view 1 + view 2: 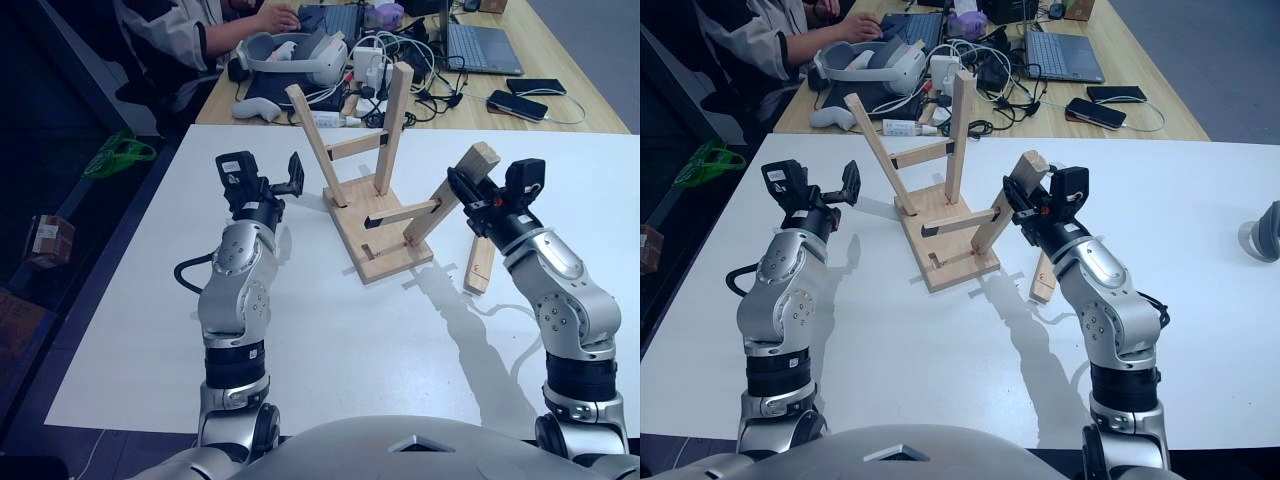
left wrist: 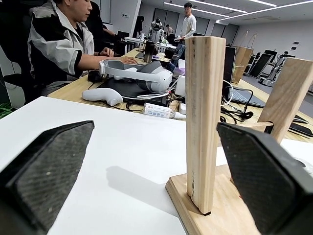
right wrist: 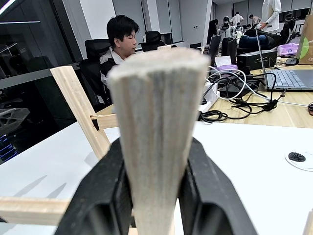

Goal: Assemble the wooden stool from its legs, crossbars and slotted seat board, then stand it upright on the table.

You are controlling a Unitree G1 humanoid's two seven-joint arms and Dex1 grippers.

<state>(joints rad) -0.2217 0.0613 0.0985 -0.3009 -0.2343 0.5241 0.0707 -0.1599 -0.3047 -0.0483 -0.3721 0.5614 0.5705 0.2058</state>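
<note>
Right fingers (image 3: pixel 98 196) clamp a leg (image 3: pixel 154 122) — left fingers (image 2: pixel 44 166) apart

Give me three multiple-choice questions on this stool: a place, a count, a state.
1. In the seat board, unheld standing legs: A one; B two; C four.
2. The loose leg lies: A on the table, right of the seat board; B on the seat board; C against a standing leg.
3. The right gripper has jaws: A open; B shut on the seat board; C shut on a tilted leg.
B, two stand joined by a crossbar; A, it rests on the table; C, wood fills the jaws.
</note>
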